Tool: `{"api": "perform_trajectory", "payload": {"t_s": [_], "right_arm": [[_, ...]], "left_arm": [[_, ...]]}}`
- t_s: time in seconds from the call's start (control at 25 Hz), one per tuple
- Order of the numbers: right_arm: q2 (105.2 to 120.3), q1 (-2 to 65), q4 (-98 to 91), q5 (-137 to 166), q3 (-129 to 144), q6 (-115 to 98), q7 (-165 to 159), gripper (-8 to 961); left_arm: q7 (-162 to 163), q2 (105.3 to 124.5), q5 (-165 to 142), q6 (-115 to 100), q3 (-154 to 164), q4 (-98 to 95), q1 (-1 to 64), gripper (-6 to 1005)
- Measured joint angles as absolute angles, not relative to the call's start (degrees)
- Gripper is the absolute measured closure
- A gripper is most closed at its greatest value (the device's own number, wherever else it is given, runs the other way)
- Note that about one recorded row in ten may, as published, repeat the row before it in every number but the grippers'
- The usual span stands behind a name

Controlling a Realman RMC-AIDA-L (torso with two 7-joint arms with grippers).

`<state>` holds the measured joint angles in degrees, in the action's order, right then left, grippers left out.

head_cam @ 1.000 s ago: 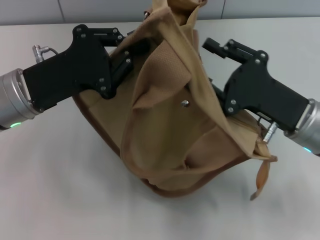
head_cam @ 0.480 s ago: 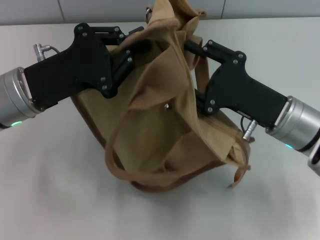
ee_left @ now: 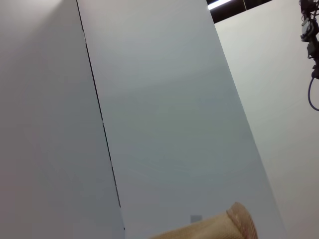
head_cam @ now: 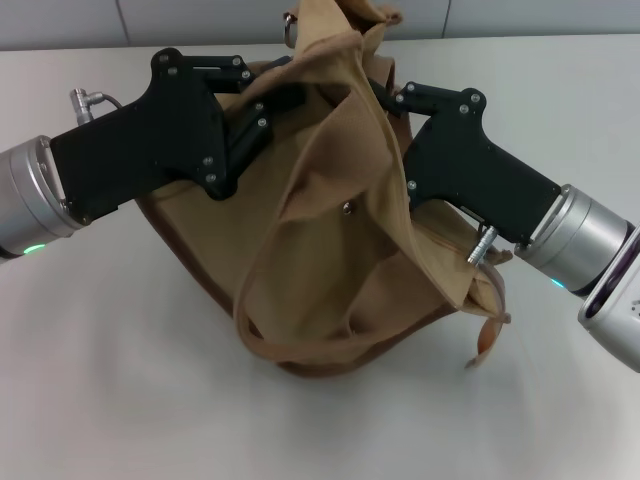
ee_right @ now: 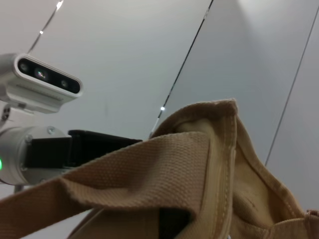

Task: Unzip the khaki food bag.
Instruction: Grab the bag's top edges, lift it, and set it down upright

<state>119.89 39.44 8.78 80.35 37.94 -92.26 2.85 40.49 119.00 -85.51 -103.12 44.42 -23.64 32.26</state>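
Observation:
The khaki food bag [head_cam: 320,270] sits crumpled and tilted on the white table [head_cam: 100,380], its top pulled up toward the back. Its metal snap [head_cam: 347,208] faces me and one webbing handle [head_cam: 255,320] hangs in a loop at the front. My left gripper [head_cam: 278,92] is at the bag's upper left edge, shut on the canvas there. My right gripper [head_cam: 385,98] is pressed against the upper right of the bag, with its tip buried in the folds. The zipper and its pull are hidden. Bag cloth also shows in the left wrist view [ee_left: 219,229] and the right wrist view [ee_right: 189,164].
A brown tab [head_cam: 487,340] hangs off the bag's right corner. A metal ring [head_cam: 288,25] shows at the bag's top. The wall stands just behind the table. In the right wrist view my left arm [ee_right: 50,149] and its wrist camera [ee_right: 40,82] show behind the cloth.
My right gripper has moved a little left, still at the upper right of the bag. The bag has shifted and its front handle has swung. The left arm has barely moved.

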Motion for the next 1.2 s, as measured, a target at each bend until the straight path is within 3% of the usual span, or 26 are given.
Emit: {"api": "perform_trajectory", "payload": {"t_s": [0.24,0.64,0.84,1.2], "right_arm": [[119.87,40.1,9.1,81.7,38.0,-92.2,3.6,767],[119.89,39.6,9.1,83.9,37.3,-92.1,4.6,838],[119.89,38.0,8.8,84.0,37.3,-93.3,6.7,923],[119.81,36.0,8.4,84.2,37.4,-95.4,7.8,943]], "left_arm": [[40.3,119.06,-85.5,-103.2,44.8,-23.6,32.3,891],[40.1,119.10,-85.5,-103.2,44.8,-23.6,32.3,887],[40.1,119.10,-85.0,-103.2,44.7,-23.6,32.1,885],[40.0,119.09,-84.6,-102.8,44.5,-23.5,32.2,881]]}}
